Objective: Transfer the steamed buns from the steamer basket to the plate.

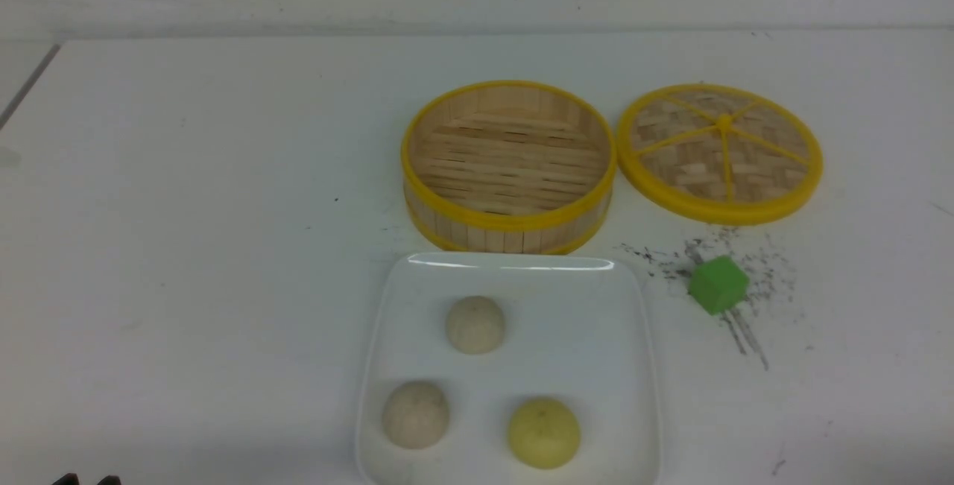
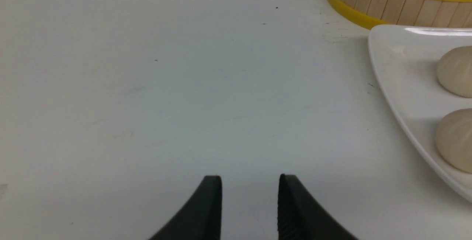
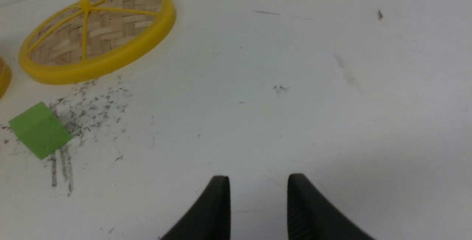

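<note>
Nearest the camera, three steamed buns (image 1: 475, 325) sit on the plate (image 1: 641, 366), at 6 o'clock from the bare steamer basket (image 1: 509, 165). Left claw (image 2: 250, 195) and right claw (image 3: 258, 195) hover part-open, holding nothing. Task looks finished.

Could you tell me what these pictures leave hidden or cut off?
- Front view: the plate's near edge is cut by the frame; both arms are out of shot.
- Left wrist view: the steamer basket floor and pale yellow bun fall outside.
- Right wrist view: the plate is absent; the right gripper body is cut off.
</note>
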Tool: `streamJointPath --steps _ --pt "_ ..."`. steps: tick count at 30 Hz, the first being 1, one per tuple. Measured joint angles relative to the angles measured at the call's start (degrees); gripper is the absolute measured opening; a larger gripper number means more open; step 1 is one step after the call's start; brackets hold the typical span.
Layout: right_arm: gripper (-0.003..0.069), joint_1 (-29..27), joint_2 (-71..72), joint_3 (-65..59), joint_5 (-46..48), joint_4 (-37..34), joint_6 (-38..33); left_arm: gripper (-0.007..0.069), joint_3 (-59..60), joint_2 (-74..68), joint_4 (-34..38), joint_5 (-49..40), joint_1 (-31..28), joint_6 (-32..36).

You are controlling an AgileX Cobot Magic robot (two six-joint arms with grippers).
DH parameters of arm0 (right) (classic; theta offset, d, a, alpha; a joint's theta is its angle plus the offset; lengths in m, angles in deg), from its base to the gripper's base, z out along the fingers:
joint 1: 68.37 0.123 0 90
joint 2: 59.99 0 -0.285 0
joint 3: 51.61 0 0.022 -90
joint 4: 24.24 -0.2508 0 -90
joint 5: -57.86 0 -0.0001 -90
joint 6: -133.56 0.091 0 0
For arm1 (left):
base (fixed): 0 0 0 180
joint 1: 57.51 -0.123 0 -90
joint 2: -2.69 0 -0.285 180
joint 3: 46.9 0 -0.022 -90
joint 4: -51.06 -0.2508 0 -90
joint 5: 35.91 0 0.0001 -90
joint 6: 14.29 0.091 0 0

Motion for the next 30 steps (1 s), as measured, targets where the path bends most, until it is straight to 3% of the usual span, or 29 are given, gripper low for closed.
streamJointPath --steps 18,23,30 --pt "0.0242 0.0 0.0 0.0 0.0 0.0 0.0 0.0246 0.0 0.0 0.0 0.0 -0.5 0.0" --pt "0.0242 0.0 0.0 0.0 0.0 0.0 0.0 0.0246 0.0 0.0 -0.2 -0.1 -6.5 0.0" --pt "0.0242 0.0 0.0 0.0 0.0 0.0 0.0 0.0246 0.0 0.0 -0.2 -0.1 -9.5 0.0"
